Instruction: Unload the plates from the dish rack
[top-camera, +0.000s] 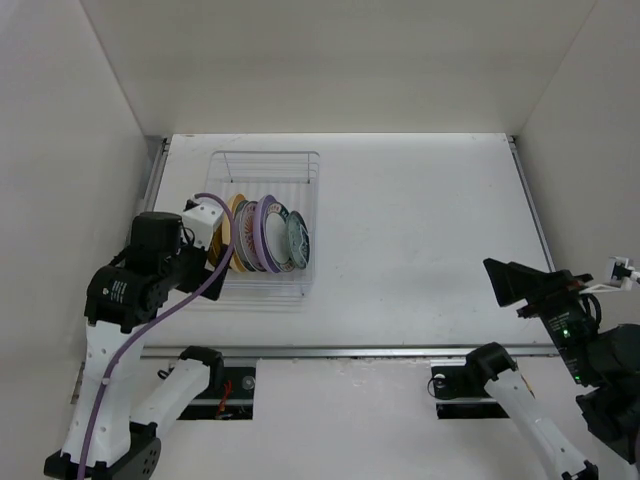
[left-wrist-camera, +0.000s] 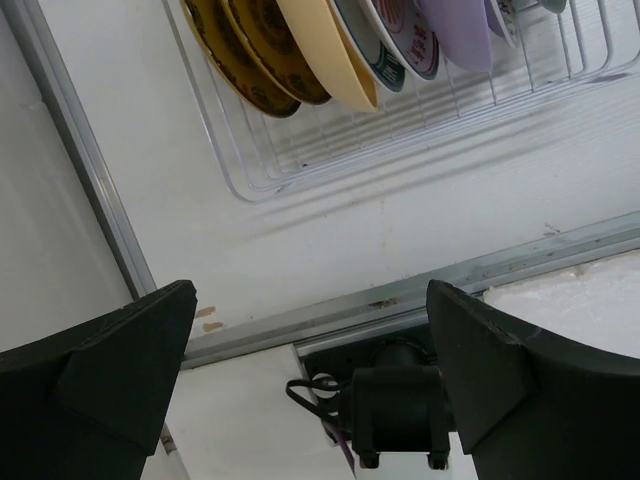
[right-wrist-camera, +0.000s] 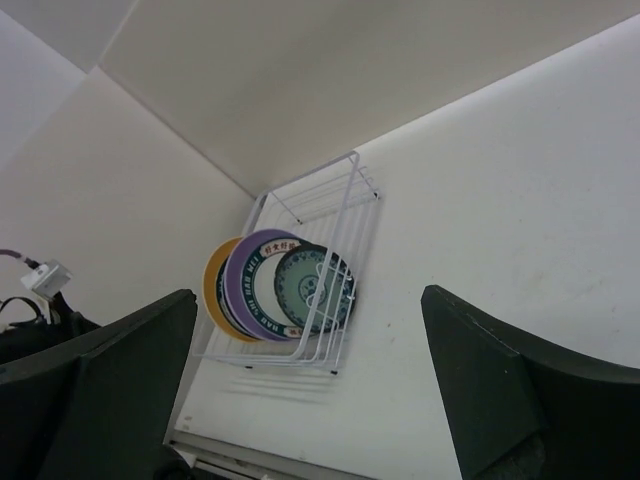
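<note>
Reaching in with the left hand (left-wrist-camera: 310, 292) spread open — empty — risks knocking the tightly packed plates (top-camera: 262, 235) together or dragging the rack (top-camera: 270, 172).

Light: diffuse and even, from above. White walls (top-camera: 350, 60) and worktop (top-camera: 420, 230) bright, slightly washed out. Faint striped shadow of the dish rack (left-wrist-camera: 262, 178) wires lies on the worktop, toward its near edge. Left hand (left-wrist-camera: 310, 285) and right hand (right-wrist-camera: 308, 293) near-black, underexposed, soft-edged. Top view sharp; wrist views tilted, mildly wide-angle.
</note>
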